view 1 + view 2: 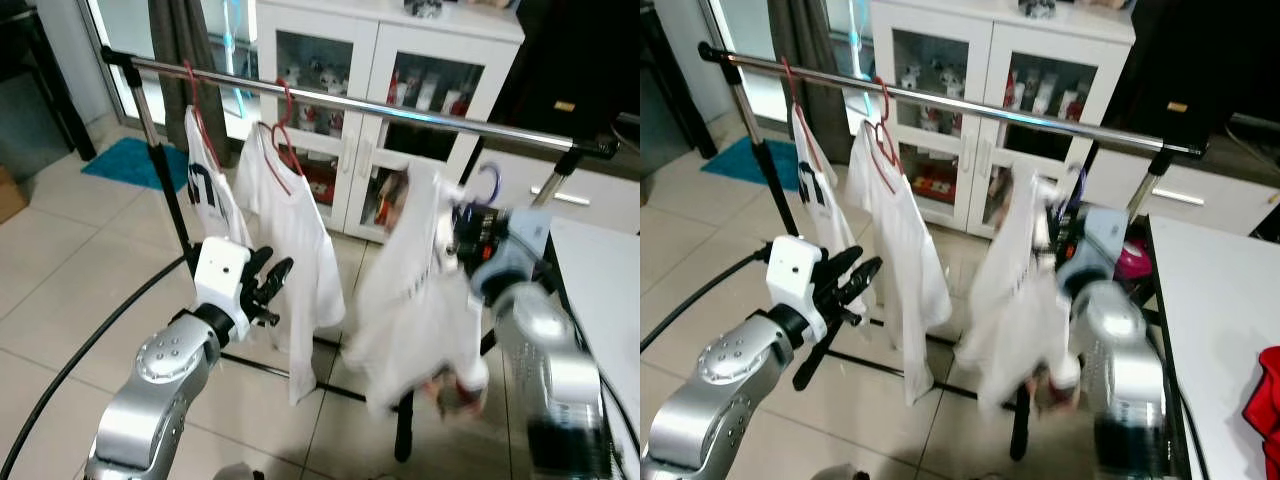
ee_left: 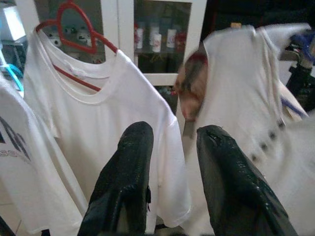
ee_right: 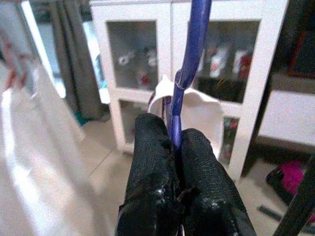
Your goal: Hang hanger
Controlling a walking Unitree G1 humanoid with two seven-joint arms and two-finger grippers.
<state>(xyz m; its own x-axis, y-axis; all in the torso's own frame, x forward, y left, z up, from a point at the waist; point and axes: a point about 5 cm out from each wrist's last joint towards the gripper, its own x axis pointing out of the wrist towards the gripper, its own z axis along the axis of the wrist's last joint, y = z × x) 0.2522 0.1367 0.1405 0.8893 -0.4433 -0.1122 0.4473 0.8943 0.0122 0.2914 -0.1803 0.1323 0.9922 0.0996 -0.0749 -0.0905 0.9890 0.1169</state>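
A silver clothes rail (image 1: pixel 400 108) runs across in front of me. Two white shirts on red hangers (image 1: pixel 283 135) hang at its left part. My right gripper (image 3: pixel 173 147) is shut on the neck of a blue hanger (image 3: pixel 189 64), whose hook (image 1: pixel 490 182) sits just below the rail's right part. A white shirt (image 1: pixel 410 290) dangles from that hanger, blurred. My left gripper (image 1: pixel 268 285) is open and empty, held low beside the second hung shirt (image 2: pixel 113 113).
A white glass-door cabinet (image 1: pixel 380 60) stands behind the rail. The rack's black post (image 1: pixel 405 430) and base bar stand on the tiled floor. A white table edge (image 1: pixel 1210 300) with a red cloth (image 1: pixel 1265 400) is at the right. A teal mat (image 1: pixel 135 160) lies far left.
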